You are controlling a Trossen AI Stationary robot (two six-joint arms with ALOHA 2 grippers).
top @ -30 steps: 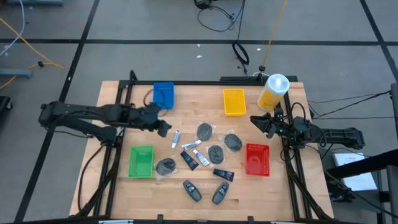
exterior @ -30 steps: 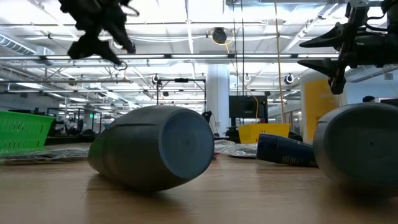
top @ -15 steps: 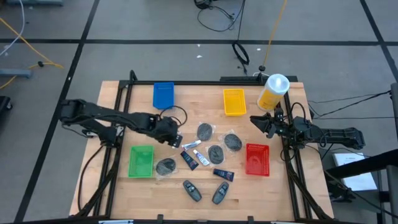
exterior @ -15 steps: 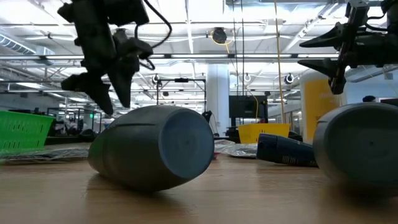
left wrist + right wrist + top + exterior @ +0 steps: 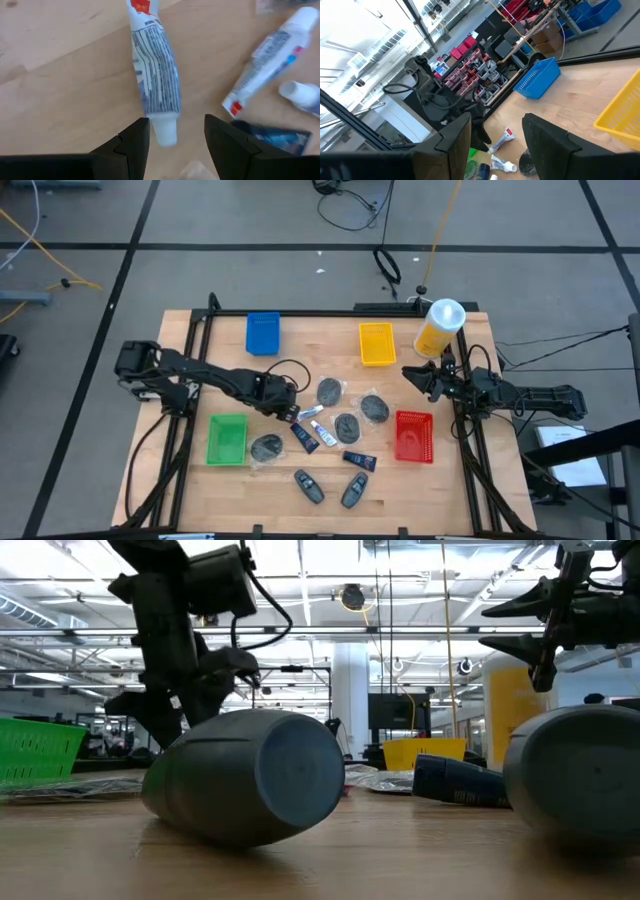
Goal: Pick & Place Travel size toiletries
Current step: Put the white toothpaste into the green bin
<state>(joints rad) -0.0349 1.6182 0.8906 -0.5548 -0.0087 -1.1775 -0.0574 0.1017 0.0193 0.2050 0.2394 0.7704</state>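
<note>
My left gripper is open and low over the table. Its fingers stand on either side of the capped end of a small white tube that lies flat, without touching it. In the high view the gripper hides most of that tube. Two more white tubes lie just to the right. Dark-blue mini tubes, grey round pads and dark-grey oblong pieces lie around them. My right gripper waits open near the table's right edge, above the table.
A blue tray and a yellow tray sit at the far side. A green tray is at the left and a red tray at the right. A large yellow bottle stands by the far right corner.
My left gripper has travelled from beside the blue tray toward the table's right and near side and has come down. It now stands around the white tube's capped end. The right arm has kept still, and no toiletry has moved.
</note>
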